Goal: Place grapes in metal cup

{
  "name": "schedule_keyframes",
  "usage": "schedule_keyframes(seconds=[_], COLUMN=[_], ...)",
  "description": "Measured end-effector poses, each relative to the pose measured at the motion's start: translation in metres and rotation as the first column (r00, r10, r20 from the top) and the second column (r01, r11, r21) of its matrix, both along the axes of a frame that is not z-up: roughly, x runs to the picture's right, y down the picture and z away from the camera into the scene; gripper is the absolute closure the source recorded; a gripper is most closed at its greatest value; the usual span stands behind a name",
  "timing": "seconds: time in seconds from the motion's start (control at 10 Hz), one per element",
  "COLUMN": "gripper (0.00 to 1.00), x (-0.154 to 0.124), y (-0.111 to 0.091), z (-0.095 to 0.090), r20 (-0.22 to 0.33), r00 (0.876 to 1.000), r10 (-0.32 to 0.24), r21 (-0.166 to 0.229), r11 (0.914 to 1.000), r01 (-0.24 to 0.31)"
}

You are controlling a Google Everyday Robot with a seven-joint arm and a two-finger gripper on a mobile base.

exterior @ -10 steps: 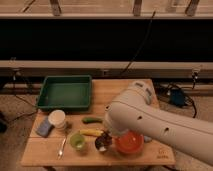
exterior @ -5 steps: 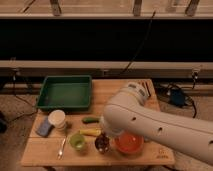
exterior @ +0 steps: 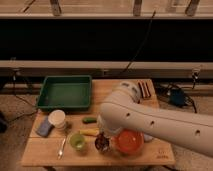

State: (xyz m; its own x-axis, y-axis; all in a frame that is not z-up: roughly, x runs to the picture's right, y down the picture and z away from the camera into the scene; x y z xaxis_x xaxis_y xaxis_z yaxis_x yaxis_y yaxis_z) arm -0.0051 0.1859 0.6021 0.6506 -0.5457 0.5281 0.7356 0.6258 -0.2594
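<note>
Gripper sits high over the cup near the table's front edge, mostly hidden behind the white arm. Dark grapes show inside the cup.

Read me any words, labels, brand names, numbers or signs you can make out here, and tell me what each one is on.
None can be read.
A small dark mark at the table's front right corner may be print, but it is too blurred to read.
The white cup, green tray and green cup show no lettering.
The gripper is high over the metal cup, beside the orange bowl.
</note>
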Motion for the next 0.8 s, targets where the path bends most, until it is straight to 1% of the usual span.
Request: schedule_keyframes(seconds=[0.3, 0.5, 0.8], gripper=[0.2, 0.2, 0.2], x=[-0.001, 0.001, 0.002], y=[0.004, 0.002, 0.003], z=[0.011, 0.017, 0.016], r20=[-0.008, -0.018, -0.02], r00=[1.0, 1.0, 1.0], r10=[-0.002, 0.006, 0.008], r21=[-0.018, -0.03, -0.032], r11=[0.9998, 0.9995, 0.9994], r01=[0.001, -0.007, -0.009])
